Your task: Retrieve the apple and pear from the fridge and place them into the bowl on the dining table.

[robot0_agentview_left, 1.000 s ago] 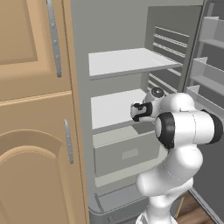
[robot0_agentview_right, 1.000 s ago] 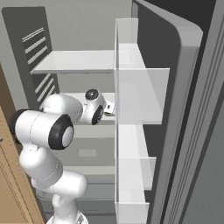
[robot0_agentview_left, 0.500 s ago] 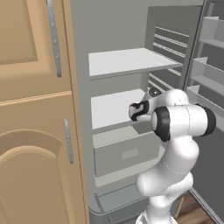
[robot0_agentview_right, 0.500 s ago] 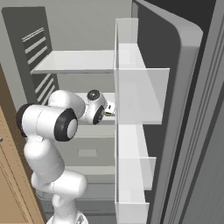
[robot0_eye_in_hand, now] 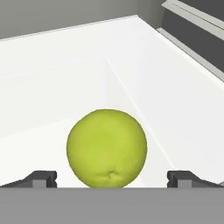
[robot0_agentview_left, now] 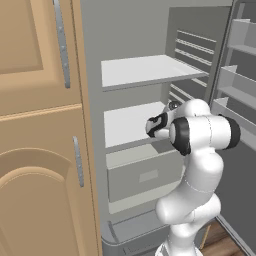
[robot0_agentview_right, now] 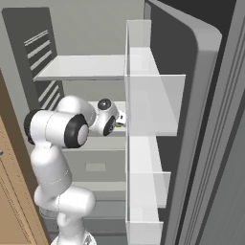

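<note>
The fridge (robot0_agentview_left: pixel 135 35) stands open and my arm reaches onto its middle white shelf (robot0_agentview_left: pixel 125 125). On that shelf lies a round yellow-green fruit (robot0_eye_in_hand: pixel 107 148); whether it is the apple or the pear I cannot tell. My gripper (robot0_eye_in_hand: pixel 111 178) is open, with one fingertip on each side of the fruit and not touching it. The left base view shows the gripper (robot0_agentview_left: pixel 152 126) at the shelf's front right. From the right, the gripper (robot0_agentview_right: pixel 121 117) is partly behind the door shelves, with a bit of the fruit (robot0_agentview_right: pixel 123 123) showing. The bowl and dining table are out of view.
A tan wooden cabinet (robot0_agentview_left: pixel 40 150) stands just left of the fridge. A grey drawer (robot0_agentview_left: pixel 142 175) sits under the middle shelf and a top shelf (robot0_agentview_left: pixel 145 70) above it. The open door with its clear racks (robot0_agentview_right: pixel 143 105) is close on the right.
The elbow has swung a little toward the fridge while the hand has stayed at the middle shelf. The jaws have stayed open.
</note>
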